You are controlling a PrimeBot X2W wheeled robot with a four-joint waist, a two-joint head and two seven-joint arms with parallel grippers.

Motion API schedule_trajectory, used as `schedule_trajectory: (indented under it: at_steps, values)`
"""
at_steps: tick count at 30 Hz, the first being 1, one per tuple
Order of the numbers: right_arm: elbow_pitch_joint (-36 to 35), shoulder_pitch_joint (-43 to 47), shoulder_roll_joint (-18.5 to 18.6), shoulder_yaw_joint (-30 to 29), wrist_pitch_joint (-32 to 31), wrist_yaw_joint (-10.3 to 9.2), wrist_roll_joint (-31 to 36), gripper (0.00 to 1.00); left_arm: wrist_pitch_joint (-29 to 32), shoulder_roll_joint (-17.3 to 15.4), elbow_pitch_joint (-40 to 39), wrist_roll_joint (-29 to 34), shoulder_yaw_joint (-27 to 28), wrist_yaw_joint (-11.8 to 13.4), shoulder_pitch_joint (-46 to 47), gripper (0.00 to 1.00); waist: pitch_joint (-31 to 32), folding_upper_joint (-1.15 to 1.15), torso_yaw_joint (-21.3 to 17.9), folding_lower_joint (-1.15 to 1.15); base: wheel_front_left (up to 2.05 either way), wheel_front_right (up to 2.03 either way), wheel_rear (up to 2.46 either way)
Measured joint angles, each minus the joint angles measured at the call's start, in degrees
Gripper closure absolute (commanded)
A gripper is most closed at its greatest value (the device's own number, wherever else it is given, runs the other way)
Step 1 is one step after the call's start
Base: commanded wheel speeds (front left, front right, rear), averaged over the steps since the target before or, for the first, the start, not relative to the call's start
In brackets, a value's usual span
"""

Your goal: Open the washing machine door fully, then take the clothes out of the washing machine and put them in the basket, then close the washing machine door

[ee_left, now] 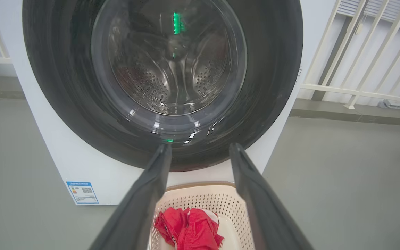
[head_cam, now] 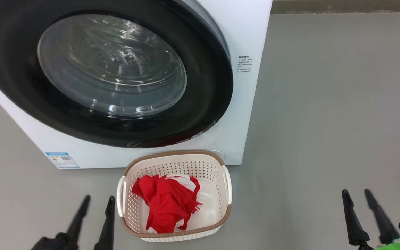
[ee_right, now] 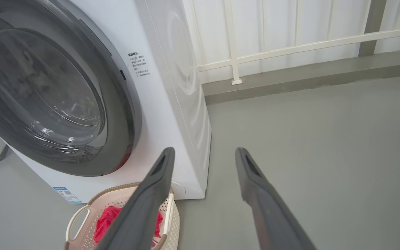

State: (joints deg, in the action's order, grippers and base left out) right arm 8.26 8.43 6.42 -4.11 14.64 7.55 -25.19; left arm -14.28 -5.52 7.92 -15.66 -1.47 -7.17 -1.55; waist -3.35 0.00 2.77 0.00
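While the left gripper (head_cam: pixel 99 198) and right gripper (head_cam: pixel 355 191) are held spread and empty, the clothes (head_cam: pixel 167 201) are seen heaped in the basket (head_cam: pixel 175 152) before the washing machine (head_cam: pixel 248 34). The washing machine door (head_cam: pixel 203 104) appears shut. Soft, light fabric is best pinched at a raised fold. A smooth grey floor (head_cam: pixel 325 121) is shown, backed by a white railing (ee_right: pixel 290 45).

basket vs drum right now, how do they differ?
1. The basket holds the red clothes; the drum, seen through the washing machine door glass, looks bare.
2. The basket is cream plastic with a brown rim; the drum is shiny steel.
3. The basket stands open-topped on the floor; the drum sits behind the door.
Shared: both have perforated walls.
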Motion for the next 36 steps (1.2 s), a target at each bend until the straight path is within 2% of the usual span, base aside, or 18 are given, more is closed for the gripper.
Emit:
schedule_trajectory:
  at_steps: [9, 36]
  values:
    - [5.9, 0.0, -2.7, 1.1, -0.1, 0.00, -0.2, 1.00, 0.6, 1.8, 5.7, -0.3, -0.9, 0.1, -1.1, 1.00, 0.0, 0.00, 0.0, 0.00, 0.00, 0.00, 0.00]
    - [6.3, -0.8, -2.7, 0.9, -4.6, 0.00, -14.9, 1.00, 4.2, 1.7, 6.0, -18.1, -0.5, 0.1, -0.8, 1.00, 0.7, 0.00, -0.7, 0.00, 0.00, 0.00, 0.00]
